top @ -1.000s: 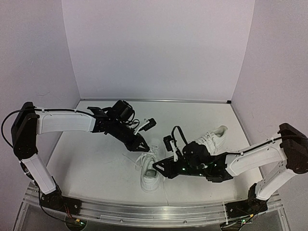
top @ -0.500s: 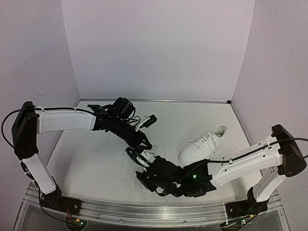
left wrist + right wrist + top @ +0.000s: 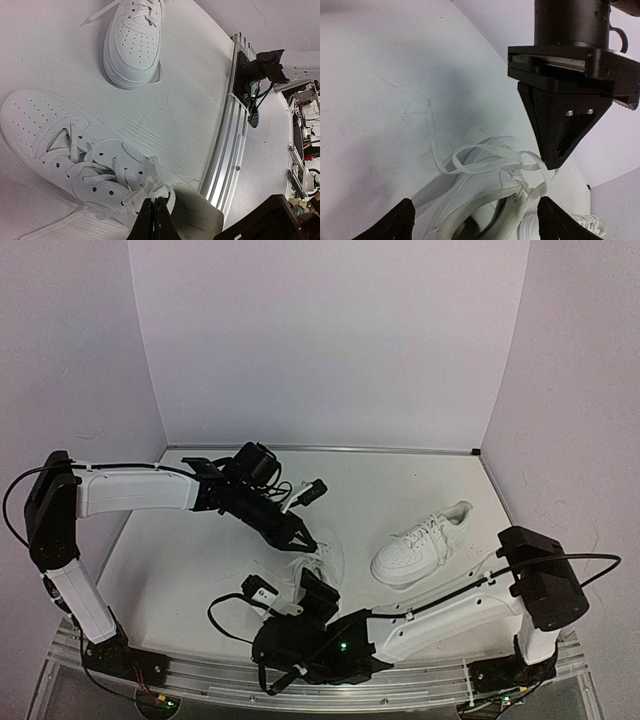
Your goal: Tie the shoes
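Two white sneakers lie on the white table. The far shoe (image 3: 425, 540) lies at right and shows in the left wrist view (image 3: 132, 45). The near shoe (image 3: 322, 558) is mostly hidden behind my right arm; it shows in the left wrist view (image 3: 85, 160) and, heel first, in the right wrist view (image 3: 485, 200). My left gripper (image 3: 302, 538) (image 3: 156, 207) is shut on a white lace (image 3: 485, 150) at the near shoe's tongue, holding a loop up. My right gripper (image 3: 312, 590) (image 3: 477, 220) is wide open and empty, low behind the near shoe's heel.
An aluminium rail (image 3: 300, 685) (image 3: 225, 150) runs along the table's near edge. My right arm (image 3: 440, 615) lies low along that edge. Lilac walls close the back and both sides. A loose lace end (image 3: 432, 130) trails on the table left of the near shoe.
My right arm has swung from the right of the near shoe round to the near edge, and now sits low behind its heel. My left gripper has stayed put on the lace.
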{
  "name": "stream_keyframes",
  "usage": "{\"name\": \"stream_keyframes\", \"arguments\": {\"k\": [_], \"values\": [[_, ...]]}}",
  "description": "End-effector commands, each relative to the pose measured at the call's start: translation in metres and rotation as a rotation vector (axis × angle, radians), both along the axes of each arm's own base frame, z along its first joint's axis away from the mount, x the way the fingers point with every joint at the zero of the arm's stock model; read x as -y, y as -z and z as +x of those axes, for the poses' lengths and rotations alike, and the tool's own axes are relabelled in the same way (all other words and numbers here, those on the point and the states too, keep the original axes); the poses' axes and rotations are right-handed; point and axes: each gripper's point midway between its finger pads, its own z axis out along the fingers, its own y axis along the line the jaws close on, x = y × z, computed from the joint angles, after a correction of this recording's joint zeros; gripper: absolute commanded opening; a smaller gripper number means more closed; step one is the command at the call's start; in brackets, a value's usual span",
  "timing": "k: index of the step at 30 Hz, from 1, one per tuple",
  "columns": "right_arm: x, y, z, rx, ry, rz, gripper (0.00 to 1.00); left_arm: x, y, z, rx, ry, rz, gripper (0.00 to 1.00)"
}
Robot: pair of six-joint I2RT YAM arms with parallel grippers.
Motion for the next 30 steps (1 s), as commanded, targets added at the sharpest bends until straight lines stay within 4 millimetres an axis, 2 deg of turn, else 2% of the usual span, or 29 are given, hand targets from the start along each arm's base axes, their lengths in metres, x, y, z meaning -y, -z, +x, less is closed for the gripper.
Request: {"name": "stream_keyframes", "arguments": {"k": [1,12,24,28,30], "values": [[0.000,-0.014,0.006,0.142,0.080,-0.083,0.81,0.008,-0.019,0.004,0.014,0.010,-0.049,0.00],[-0.009,0.007,0.014,0.231,0.139,-0.202,0.81,0.007,-0.021,0.002,0.008,0.020,-0.055,0.00],[-0.001,0.002,0.040,0.263,0.238,-0.181,0.76,0.007,-0.019,0.001,0.006,0.026,-0.056,0.00],[0.003,-0.003,0.041,0.270,0.253,-0.168,0.67,0.007,-0.019,0.001,0.006,0.025,-0.052,0.00],[0.009,-0.006,0.041,0.272,0.258,-0.157,0.57,0.007,-0.019,0.002,0.010,0.022,-0.051,0.00]]}}
